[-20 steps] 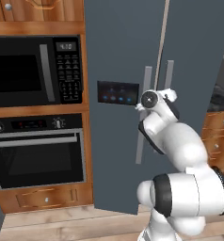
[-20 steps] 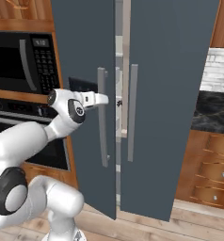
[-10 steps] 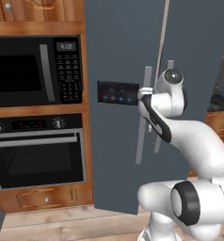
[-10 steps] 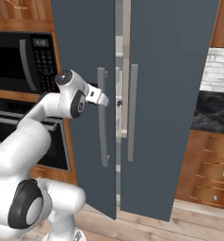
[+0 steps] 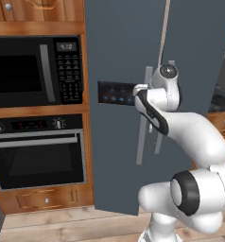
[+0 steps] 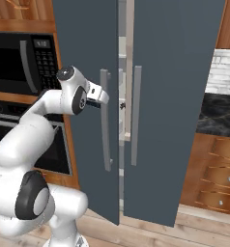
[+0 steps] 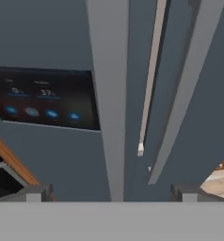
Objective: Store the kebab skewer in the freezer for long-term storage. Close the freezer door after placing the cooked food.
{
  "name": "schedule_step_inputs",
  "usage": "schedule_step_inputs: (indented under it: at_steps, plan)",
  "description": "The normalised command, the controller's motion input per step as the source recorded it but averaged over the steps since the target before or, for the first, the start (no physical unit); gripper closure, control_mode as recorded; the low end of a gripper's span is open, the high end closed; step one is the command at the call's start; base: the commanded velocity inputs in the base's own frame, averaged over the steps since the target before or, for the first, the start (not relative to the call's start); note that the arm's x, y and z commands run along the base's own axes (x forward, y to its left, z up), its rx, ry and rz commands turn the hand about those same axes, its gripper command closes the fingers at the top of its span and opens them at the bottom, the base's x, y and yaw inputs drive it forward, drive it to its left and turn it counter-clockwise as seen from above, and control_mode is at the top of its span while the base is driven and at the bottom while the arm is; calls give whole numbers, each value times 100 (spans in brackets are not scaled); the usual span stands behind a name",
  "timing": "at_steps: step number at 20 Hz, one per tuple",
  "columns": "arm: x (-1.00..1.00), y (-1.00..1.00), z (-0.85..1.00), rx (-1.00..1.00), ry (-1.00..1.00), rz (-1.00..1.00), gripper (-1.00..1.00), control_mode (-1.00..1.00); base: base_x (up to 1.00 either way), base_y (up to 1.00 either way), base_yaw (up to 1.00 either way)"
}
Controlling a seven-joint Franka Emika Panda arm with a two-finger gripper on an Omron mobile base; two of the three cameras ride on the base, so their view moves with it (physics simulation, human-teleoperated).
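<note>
The freezer door (image 5: 119,52) (image 6: 88,43) is the left slate-grey panel with a dark control panel (image 5: 115,93) (image 7: 43,99). It stands slightly ajar, and a pale strip of the inside shows in the gap (image 6: 122,72). My gripper (image 6: 103,96) (image 7: 111,195) is open, right at the door's long grey bar handle (image 6: 106,140) (image 7: 109,94) (image 5: 142,137). In the hand view the handle runs down between the two fingertips (image 7: 36,193). Nothing is held. The kebab skewer is out of view.
A black microwave (image 5: 34,71) and a black wall oven (image 5: 38,151) sit in wooden cabinets left of the freezer. The other slate door (image 6: 175,96) with its own handle (image 6: 135,120) is to the right. Beyond it are a dark counter (image 6: 218,116) and wooden drawers (image 6: 218,178).
The arm has lifted its elbow and swung the hand in against the freezer door's handle. The jaws have stayed open. The door's gap looks the same.
</note>
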Motion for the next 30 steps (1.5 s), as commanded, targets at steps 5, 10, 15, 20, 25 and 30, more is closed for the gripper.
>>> schedule_step_inputs:
  at_steps: [5, 10, 15, 20, 25, 30]
  plan:
    - [46, -1, -15, -4, 4, -5, -100, -100, 0, 0, 0]
    - [61, -8, -16, -4, 0, -2, -100, -100, 0, 0, 0]
    - [65, -40, -2, 0, -2, 5, -100, -100, 0, 0, 0]
    - [65, -23, -1, 0, 0, 2, -100, -100, 0, 0, 0]
    - [70, 0, 0, -1, 0, 0, -100, -100, 0, 0, 0]
    - [73, 0, 0, 0, 0, 0, -100, -100, 0, 0, 0]
